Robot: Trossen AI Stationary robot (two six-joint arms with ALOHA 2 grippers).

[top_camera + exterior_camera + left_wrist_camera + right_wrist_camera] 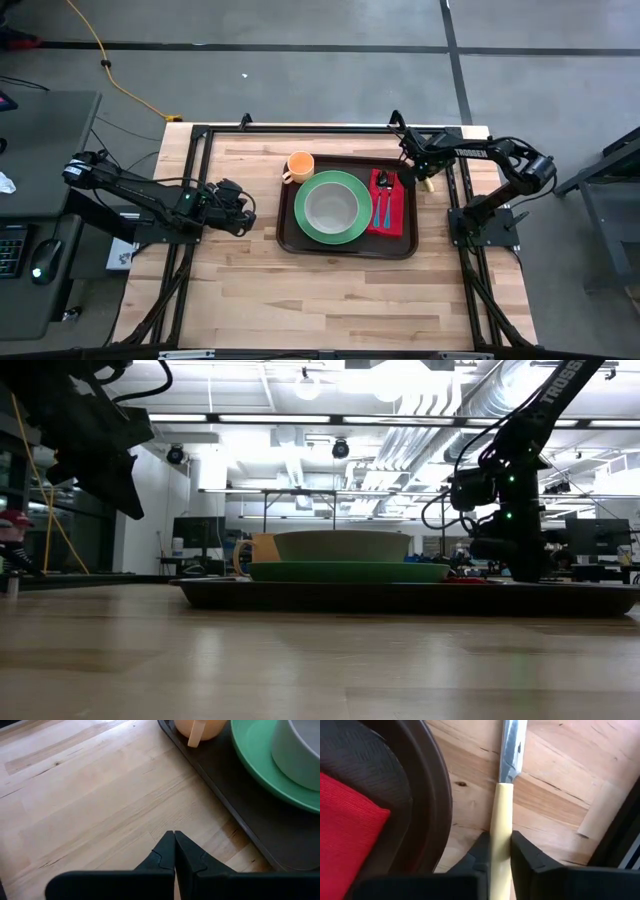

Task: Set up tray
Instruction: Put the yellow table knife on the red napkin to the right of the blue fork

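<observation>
One tray, one green plate, one grey bowl, one orange cup. One red napkin carrying two utensils. One cream-handled knife on the table.

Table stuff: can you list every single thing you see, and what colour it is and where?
tray: 1, dark brown, middle of the wooden table
plate: 1, green, on the tray
bowl: 1, grey, on the plate
mug: 1, orange, tray's far left corner
napkin: 1, red, right side of the tray
cutlery: 2 pieces, on the napkin
knife: 1, pale yellow handle, on the table right of the tray
left gripper: shut, left of the tray
right gripper: closed around the knife handle
</observation>
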